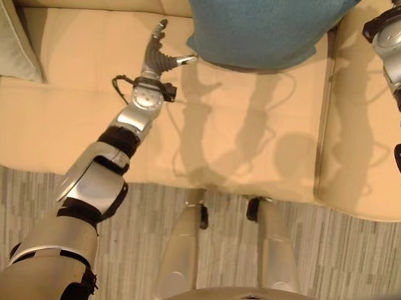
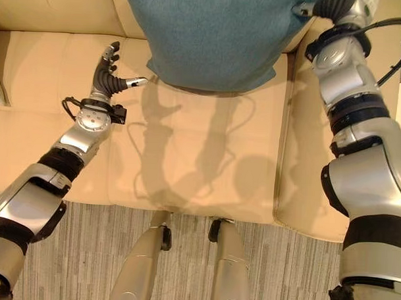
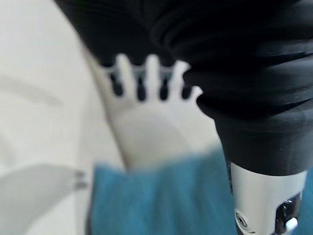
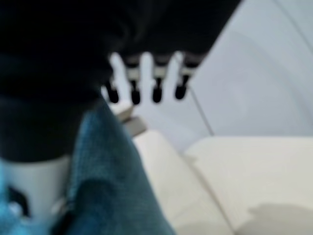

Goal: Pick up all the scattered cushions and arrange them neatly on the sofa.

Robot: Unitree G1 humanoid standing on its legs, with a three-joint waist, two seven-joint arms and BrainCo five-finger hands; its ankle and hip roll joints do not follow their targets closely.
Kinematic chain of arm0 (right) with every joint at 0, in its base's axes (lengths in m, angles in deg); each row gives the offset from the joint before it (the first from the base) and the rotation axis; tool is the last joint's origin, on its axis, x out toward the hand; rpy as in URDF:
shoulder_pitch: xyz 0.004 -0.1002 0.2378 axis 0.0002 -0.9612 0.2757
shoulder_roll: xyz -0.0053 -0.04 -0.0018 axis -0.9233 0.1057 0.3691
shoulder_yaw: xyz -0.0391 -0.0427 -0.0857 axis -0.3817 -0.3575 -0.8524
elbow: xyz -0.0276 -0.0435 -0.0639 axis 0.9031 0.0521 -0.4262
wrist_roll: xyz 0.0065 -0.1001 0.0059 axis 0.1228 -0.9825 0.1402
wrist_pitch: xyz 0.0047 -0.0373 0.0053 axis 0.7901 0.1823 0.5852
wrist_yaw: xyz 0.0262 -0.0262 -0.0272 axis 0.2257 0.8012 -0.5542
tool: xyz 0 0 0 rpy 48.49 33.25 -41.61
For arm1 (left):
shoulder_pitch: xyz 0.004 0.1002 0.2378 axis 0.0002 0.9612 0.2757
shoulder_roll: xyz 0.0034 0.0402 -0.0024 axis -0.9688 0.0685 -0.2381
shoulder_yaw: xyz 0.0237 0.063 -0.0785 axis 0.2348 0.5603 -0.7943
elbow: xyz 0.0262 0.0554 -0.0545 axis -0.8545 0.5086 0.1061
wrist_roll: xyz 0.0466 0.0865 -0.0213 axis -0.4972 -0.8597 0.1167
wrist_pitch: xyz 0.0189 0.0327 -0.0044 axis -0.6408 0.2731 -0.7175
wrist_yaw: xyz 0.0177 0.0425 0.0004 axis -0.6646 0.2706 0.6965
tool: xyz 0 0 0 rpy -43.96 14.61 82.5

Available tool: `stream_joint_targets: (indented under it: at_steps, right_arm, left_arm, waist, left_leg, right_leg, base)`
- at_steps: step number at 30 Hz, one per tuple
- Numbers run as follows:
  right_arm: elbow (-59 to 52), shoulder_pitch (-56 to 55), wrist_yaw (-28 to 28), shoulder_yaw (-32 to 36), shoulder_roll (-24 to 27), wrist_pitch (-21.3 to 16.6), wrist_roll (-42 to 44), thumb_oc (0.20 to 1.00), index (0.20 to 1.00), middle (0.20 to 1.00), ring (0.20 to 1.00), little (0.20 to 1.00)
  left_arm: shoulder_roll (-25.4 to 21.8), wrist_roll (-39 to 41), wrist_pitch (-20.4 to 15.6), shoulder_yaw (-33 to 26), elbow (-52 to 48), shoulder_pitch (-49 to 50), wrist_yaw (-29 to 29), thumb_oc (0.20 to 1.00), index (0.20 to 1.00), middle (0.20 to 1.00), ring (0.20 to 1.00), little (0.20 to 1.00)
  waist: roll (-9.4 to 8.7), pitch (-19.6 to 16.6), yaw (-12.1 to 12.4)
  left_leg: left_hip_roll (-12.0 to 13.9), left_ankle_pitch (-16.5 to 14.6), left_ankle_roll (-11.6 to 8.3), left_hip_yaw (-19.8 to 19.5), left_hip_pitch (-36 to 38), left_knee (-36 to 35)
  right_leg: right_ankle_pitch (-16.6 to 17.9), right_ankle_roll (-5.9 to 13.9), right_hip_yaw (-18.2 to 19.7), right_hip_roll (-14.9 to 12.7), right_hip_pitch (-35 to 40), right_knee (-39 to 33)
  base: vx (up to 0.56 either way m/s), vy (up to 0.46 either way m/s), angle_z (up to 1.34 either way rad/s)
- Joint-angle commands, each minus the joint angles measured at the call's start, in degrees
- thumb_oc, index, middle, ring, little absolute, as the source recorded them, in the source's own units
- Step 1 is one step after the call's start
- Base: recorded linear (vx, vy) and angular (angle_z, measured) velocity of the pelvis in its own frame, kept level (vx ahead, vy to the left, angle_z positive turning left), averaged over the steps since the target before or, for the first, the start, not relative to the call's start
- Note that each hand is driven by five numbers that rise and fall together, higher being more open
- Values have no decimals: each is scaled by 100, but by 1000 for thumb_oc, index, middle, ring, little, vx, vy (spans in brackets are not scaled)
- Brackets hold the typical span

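A big teal cushion (image 2: 218, 35) stands against the back of the cream sofa (image 2: 207, 157), its lower edge resting on the middle seat. The robot's left hand (image 1: 156, 53) hangs over the seat just to the cushion's left, fingers (image 3: 142, 78) straight and loosely spread, thumb stretched out toward the cushion's lower corner and just about at it, gripping nothing. The right hand (image 2: 324, 6) is up at the cushion's upper right edge, by the seam between the middle seat and the right one; in its wrist view the fingers (image 4: 156, 81) run out straight in a row past the teal cloth, which lies close alongside the thumb. Whether that thumb presses the cloth I cannot tell. At the far left of the sofa the corner of a pale green cushion (image 1: 13, 38) leans on the seat. Grey striped floor (image 1: 355, 254) runs along the sofa's front.
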Motion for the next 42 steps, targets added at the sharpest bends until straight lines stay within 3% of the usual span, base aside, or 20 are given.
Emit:
stream_joint_targets:
  at_steps: [1, 13, 21, 28, 37, 42]
  right_arm:
    - [209, 183, 149, -130, 75, -13, 50, 1000, 1000, 1000, 1000, 1000]
    - [600, 345, -1, -108, 788, -157, 528, 1000, 1000, 1000, 1000, 1000]
    - [385, 117, 207, 210, 1218, -239, 523, 1000, 1000, 1000, 1000, 1000]
    - [325, -190, 102, 367, 1267, -245, 455, 1000, 1000, 1000, 1000, 1000]
    - [23, -1157, -110, 812, 1348, -269, 268, 1000, 1000, 1000, 1000, 1000]
    - [-768, -2525, -318, 1409, 1391, -338, 6, 1000, 1000, 1000, 1000, 1000]
  left_arm:
    - [-411, 79, -396, -206, -1, -436, 136, 1000, 1000, 1000, 1000, 1000]
    - [-986, 168, -496, -686, -638, 1119, -230, 1000, 1000, 1000, 1000, 1000]
    - [-947, 128, -431, -1354, -587, 2082, -306, 1000, 1000, 1000, 1000, 1000]
    - [-911, 124, -400, -1655, -502, 2537, -397, 1000, 1000, 1000, 1000, 1000]
    - [-776, 159, -379, -2041, -574, 2975, -468, 1000, 1000, 1000, 1000, 1000]
    - [-766, 0, -282, -2366, -604, 3364, -533, 1000, 1000, 1000, 1000, 1000]
  waist:
    - [-424, -466, 24]
    - [-554, -555, 185]
    - [-565, -630, 147]
    - [-546, -670, 103]
    - [-501, -654, 15]
    - [-484, -651, -100]
  left_leg:
    - [-10, -671, -496, 37, 670, 24]
    - [15, -663, -511, 12, 755, -58]
    - [36, -667, -509, 9, 891, -155]
    - [30, -716, -490, 47, 929, -103]
    - [11, -784, -477, 94, 944, 19]
    - [17, -838, -471, 135, 1117, 51]
  right_leg:
    - [1267, 1110, 83, -135, 1471, -2719]
    - [1280, 1130, 49, -102, 1536, -2801]
    - [1266, 1114, 103, -52, 1584, -2834]
    - [1264, 1089, 144, -58, 1615, -2831]
    - [1270, 1048, 185, -80, 1649, -2806]
    - [1215, 1036, 151, -97, 1860, -2781]
  base:
    - [0, 0, 0]
    - [3, -1, 0]
    - [3, 6, -1]
    - [-3, 6, -2]
    - [-10, 7, -3]
    - [-3, 0, -1]
